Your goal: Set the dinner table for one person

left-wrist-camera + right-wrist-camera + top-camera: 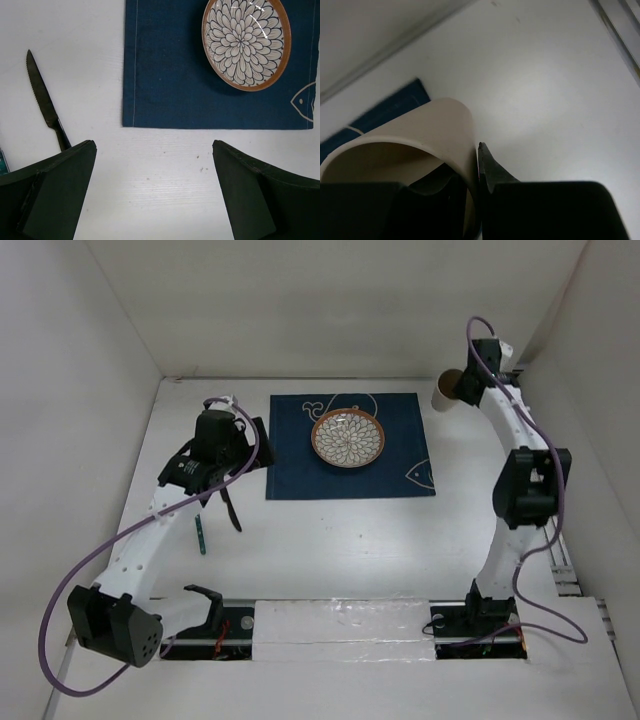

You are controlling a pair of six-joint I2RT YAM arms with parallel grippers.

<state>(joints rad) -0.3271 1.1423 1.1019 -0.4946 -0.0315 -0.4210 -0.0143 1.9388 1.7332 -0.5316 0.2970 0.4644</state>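
My right tool fills its wrist view, clenched on the wall of a beige cup, one finger inside and one outside. It is at the far right of the white counter, beside the placemat corner. My left tool hangs released, jaws wide, over bare counter just off the placemat's edge. A patterned plate sits on the placemat, and a serrated knife lies beside it.

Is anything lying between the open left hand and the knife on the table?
Nothing visible. The knife lies on bare dinner table right beside the left hand, off the placemat. The right hand holds the cup on the far side.
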